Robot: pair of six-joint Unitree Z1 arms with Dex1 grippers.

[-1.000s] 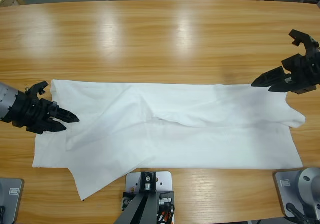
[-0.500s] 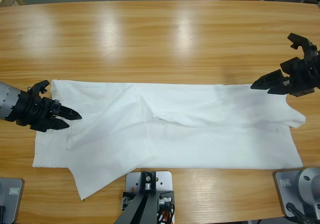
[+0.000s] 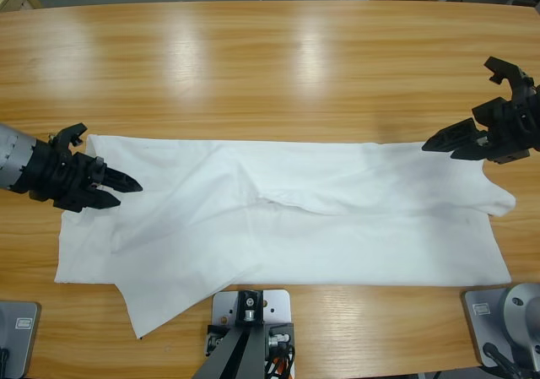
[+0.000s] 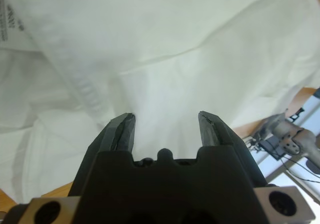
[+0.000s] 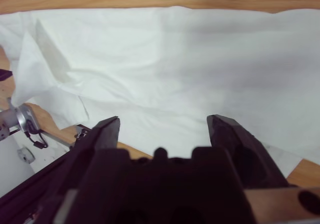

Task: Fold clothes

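So, nearest the table's front edge: white T-shirt (image 3: pixel 337 219) spread out flat and long across the wooden table (image 3: pixel 270 67), running almost from the left end to the right end, bottom hem close to the front edge, one loose flap hanging down toward the front-left corner. Folded over itself through the middle, with a few diagonal creases. Over on the left end, left gripper (image 3: pixel 126 185) poking in over the shirt's left edge, jaws parted, nothing pinched between them; same story up close in the left wrist view (image 4: pixel 165 121), just white fabric and a seam under the open jaws. On the right end, right gripper (image 3: pixel 439 140) sitting at the shirt's upper right corner, jaws spread wide too, not clamped on any cloth; right wrist view (image 5: pixel 162 124) looking down the length of the shirt. Further back, bare shiny wood all the way to the far edge.
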